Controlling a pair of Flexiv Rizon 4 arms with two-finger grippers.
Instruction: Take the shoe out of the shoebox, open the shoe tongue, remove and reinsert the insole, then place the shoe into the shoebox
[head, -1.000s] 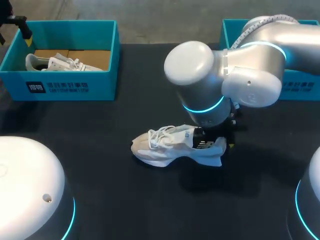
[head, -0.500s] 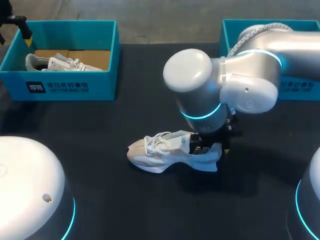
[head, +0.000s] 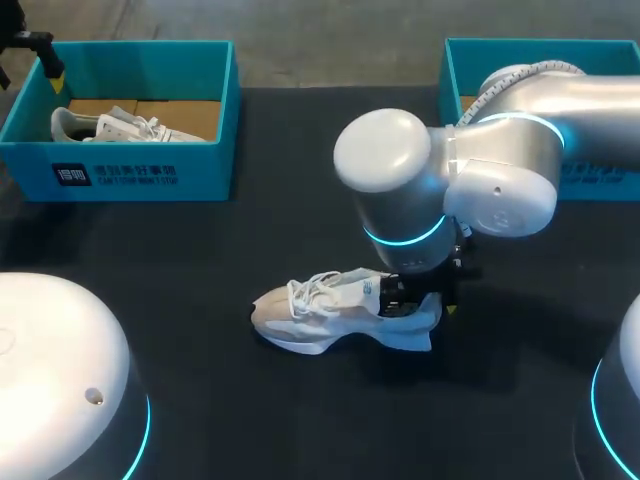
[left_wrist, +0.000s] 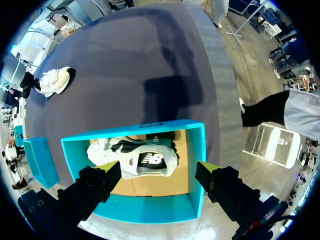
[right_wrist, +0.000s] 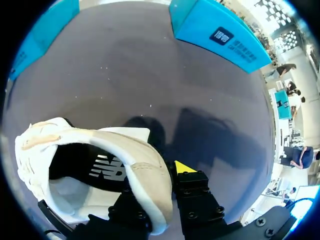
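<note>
Though hidden overhead, right tool (right_wrist: 162, 180) pinches shoe (right_wrist: 115, 140) heel, left tool (left_wrist: 157, 170) gapes above shoebox (left_wrist: 150, 212)

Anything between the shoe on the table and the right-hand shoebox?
Nothing visible: the table from the shoe, held at its heel by the right gripper, to the right shoebox looks bare, though the right arm hides part.
</note>
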